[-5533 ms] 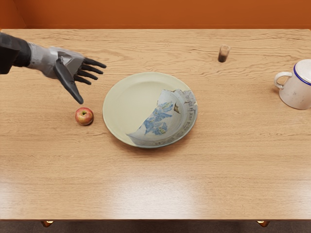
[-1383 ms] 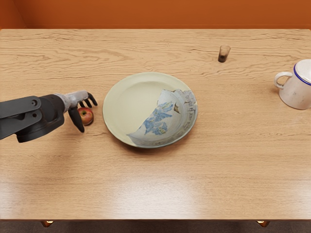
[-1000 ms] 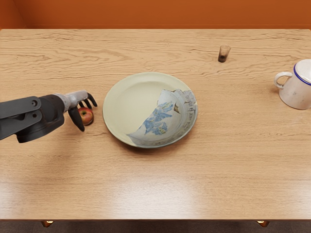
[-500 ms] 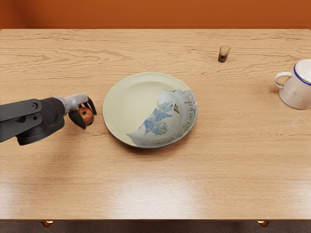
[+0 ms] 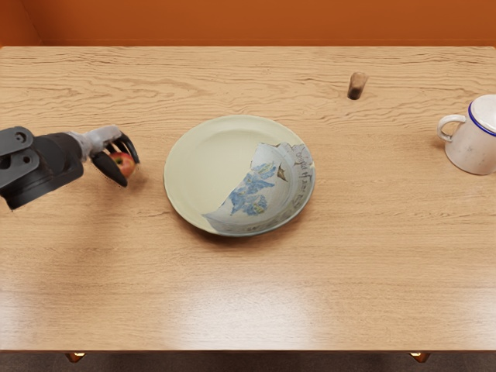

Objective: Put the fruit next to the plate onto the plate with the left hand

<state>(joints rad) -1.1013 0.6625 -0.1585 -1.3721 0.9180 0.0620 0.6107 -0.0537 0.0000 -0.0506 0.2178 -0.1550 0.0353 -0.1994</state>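
A small red apple (image 5: 124, 163) sits inside the curled fingers of my left hand (image 5: 115, 157), raised a little off the table left of the plate. The arm comes in from the left edge, dark and bulky. The pale green plate (image 5: 203, 155) with a blue pattern on its right part lies at the table's middle, a short gap to the right of the hand. Dark fingers hide part of the apple.
A white mug (image 5: 474, 135) with a blue rim stands at the right edge. A small brown cylinder (image 5: 356, 84) stands at the back right. The wooden table (image 5: 248, 279) stretches wide in front of the plate.
My left hand came down beside the apple, closed its fingers around it, and has now lifted it up and slightly leftward, away from the plate.
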